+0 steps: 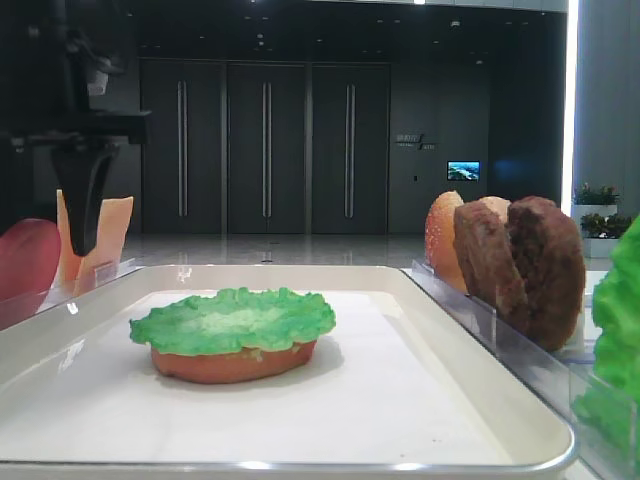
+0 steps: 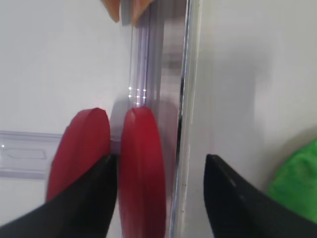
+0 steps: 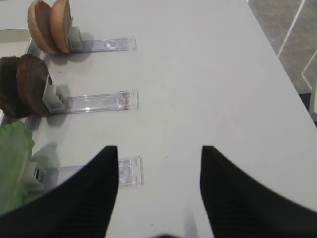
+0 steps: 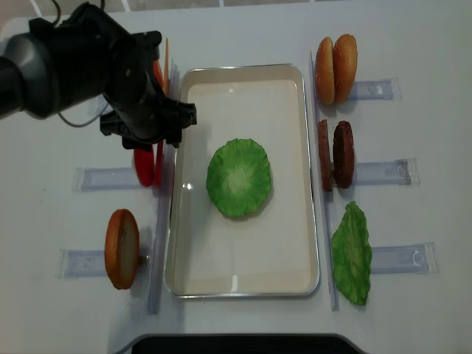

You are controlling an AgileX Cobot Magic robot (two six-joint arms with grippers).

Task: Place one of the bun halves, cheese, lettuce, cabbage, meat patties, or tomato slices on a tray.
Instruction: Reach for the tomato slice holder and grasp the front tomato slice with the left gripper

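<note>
Two upright red tomato slices stand in a clear holder just left of the tray. My left gripper is open over them: one finger sits in the gap between the slices, the other hangs over the tray rim, so the slice nearer the tray is between the jaws, unsqueezed. On the tray lies a green lettuce leaf on a flat bun half. My right gripper is open over bare table with nothing in it.
Right of the tray, clear holders carry two bun halves, two meat patties and more lettuce. Left of it are cheese slices and another bun half. My left arm covers the far left.
</note>
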